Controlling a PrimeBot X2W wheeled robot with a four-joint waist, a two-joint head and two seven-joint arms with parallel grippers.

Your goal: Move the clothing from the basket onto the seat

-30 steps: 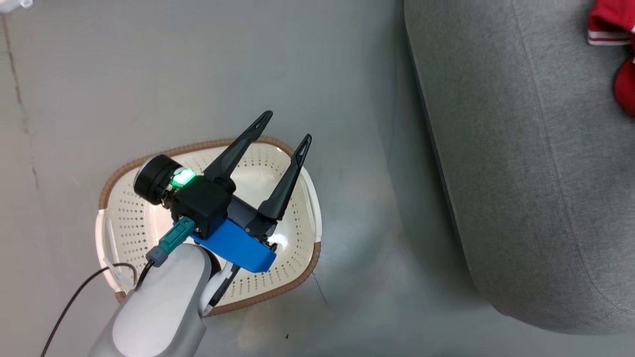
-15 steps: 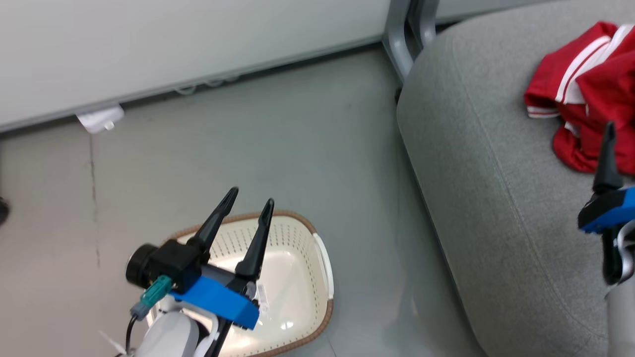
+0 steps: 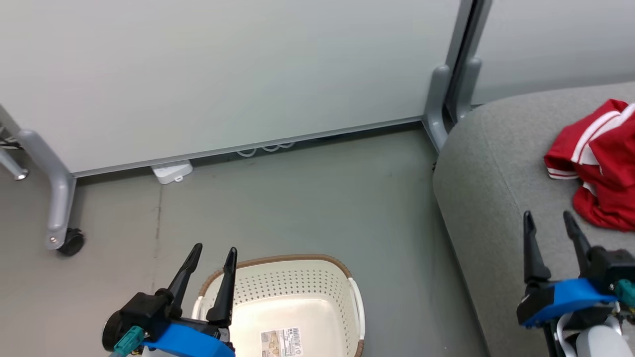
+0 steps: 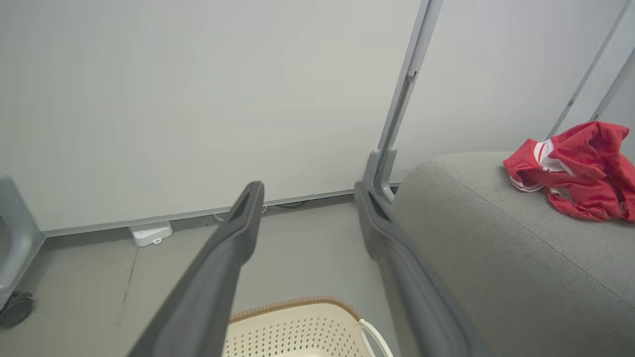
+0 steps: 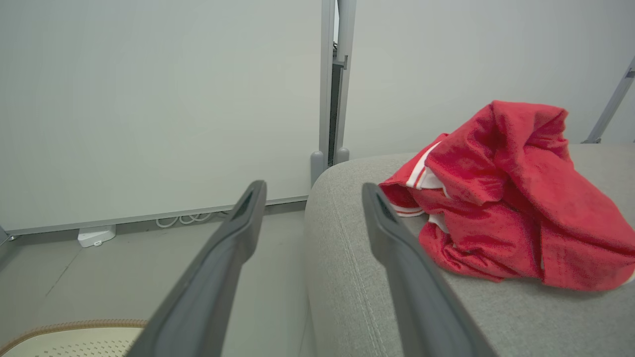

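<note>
The red clothing with white stripes [image 3: 603, 166] lies crumpled on the grey seat [image 3: 491, 198] at the right; it appears too in the left wrist view [image 4: 575, 176] and the right wrist view [image 5: 506, 198]. The cream basket [image 3: 292, 302] stands on the floor at the bottom centre, and the part of its inside in view holds only a label on the bottom. My left gripper [image 3: 214, 250] hangs open over the basket's left rim. My right gripper [image 3: 548, 218] is open above the seat, a little short of the clothing, with nothing between its fingers.
A pale partition wall [image 3: 223, 74] with a grey post [image 3: 449, 74] runs along the back. A wheeled grey foot [image 3: 62, 208] stands at the left. A white box [image 3: 172, 172] and cable loops [image 3: 265, 147] lie at the wall's base. Grey floor [image 3: 307, 198] separates basket and seat.
The head camera has tilted up, bringing the wall into view. My right gripper has come fully into view, open and back from the clothing on the seat. The left gripper stays open.
</note>
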